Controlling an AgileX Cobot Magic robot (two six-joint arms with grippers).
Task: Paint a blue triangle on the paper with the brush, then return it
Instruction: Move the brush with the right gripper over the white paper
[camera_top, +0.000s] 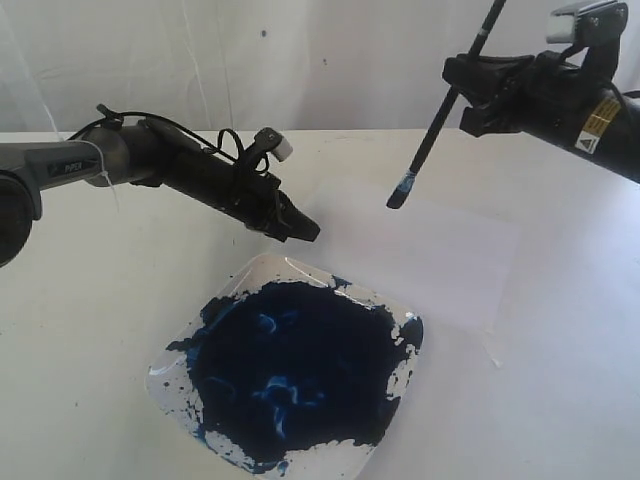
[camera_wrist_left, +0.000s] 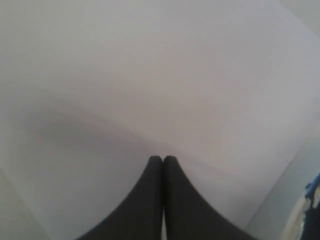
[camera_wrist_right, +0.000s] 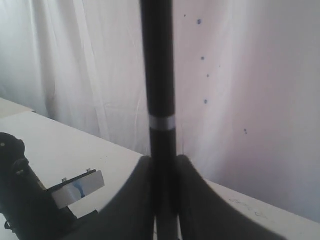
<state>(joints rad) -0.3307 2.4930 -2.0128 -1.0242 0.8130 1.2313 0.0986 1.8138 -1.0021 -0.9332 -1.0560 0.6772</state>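
Note:
My right gripper (camera_top: 456, 86) is shut on the black handle of the brush (camera_top: 436, 122), high at the right. The brush slants down to the left, and its blue-stained bristles (camera_top: 401, 190) hang in the air above the paper (camera_top: 440, 255). In the right wrist view the handle (camera_wrist_right: 158, 75) stands up between the fingers of the right gripper (camera_wrist_right: 163, 162), with its pale band just above them. My left gripper (camera_top: 303, 229) is shut and empty, low over the paper's left edge. In its own view the left gripper (camera_wrist_left: 163, 159) hovers over the blank paper (camera_wrist_left: 150, 75). The blue triangle is not painted yet.
A clear square tray (camera_top: 166, 368) smeared with dark blue paint lies at the front, just below the left gripper; its corner (camera_wrist_left: 311, 200) shows in the left wrist view. A white curtain (camera_wrist_right: 75, 60) hangs behind the table. The left arm's camera mount (camera_wrist_right: 75, 187) appears in the right wrist view.

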